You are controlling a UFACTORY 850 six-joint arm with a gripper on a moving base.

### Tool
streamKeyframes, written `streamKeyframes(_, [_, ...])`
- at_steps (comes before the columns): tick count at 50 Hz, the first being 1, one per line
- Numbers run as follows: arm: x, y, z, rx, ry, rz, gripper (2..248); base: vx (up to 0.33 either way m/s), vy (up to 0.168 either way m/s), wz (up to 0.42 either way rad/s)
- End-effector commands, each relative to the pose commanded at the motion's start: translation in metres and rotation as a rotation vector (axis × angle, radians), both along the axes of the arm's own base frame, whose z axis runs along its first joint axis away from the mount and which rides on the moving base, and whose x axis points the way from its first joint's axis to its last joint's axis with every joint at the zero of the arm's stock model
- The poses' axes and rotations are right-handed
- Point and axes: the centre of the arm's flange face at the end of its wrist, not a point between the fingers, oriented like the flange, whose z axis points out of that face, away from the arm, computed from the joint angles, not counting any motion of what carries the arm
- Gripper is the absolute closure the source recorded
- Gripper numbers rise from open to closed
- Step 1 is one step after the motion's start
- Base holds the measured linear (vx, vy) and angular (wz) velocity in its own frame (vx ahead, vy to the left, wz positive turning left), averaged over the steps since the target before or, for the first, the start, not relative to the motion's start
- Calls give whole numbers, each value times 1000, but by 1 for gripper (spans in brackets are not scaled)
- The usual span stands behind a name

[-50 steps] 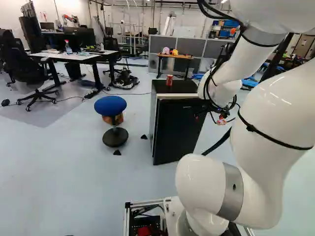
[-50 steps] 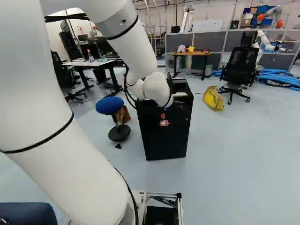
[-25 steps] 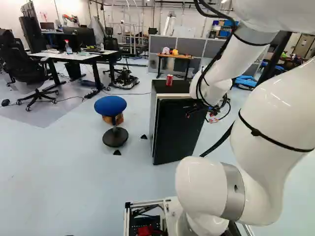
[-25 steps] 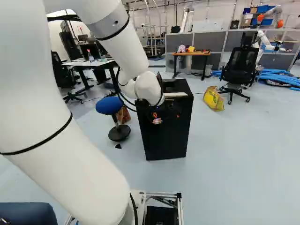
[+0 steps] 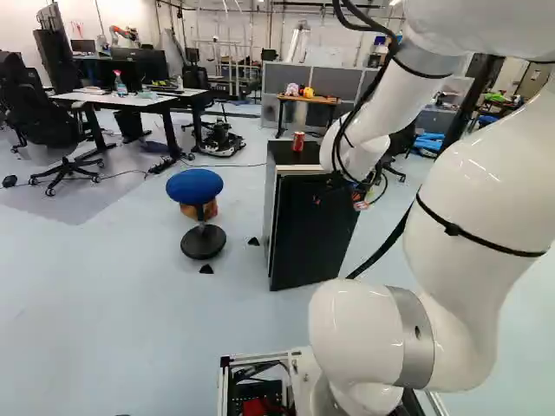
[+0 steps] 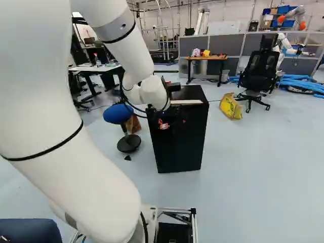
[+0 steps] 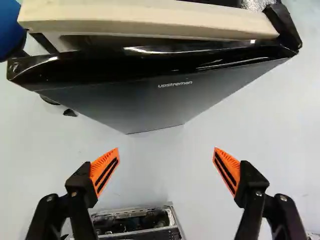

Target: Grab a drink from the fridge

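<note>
Your gripper (image 7: pixel 166 150) stands wide open, empty. The fridge door (image 7: pixel 160 102) lies ahead, its top edge (image 7: pixel 150 65) running left to right.

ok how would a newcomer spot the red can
Find the black, box-shaped fridge with a pale strip at its top front edge. On its top, toward the far side, stands a red cylindrical can. Its red sides set it apart from the red-topped clear bottle on the white desk.
</note>
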Motion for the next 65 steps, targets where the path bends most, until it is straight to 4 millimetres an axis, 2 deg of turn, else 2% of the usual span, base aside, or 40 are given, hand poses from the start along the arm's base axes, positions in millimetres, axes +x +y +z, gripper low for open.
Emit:
streamKeyframes(22, [41,17,0,9,-9,42,3,0,0,0])
streamKeyframes(33, [52,17,-1,28,-15,18,3,0,0,0])
streamKeyframes(65, [74,15,-36,114,30,-96,3,0,0,0])
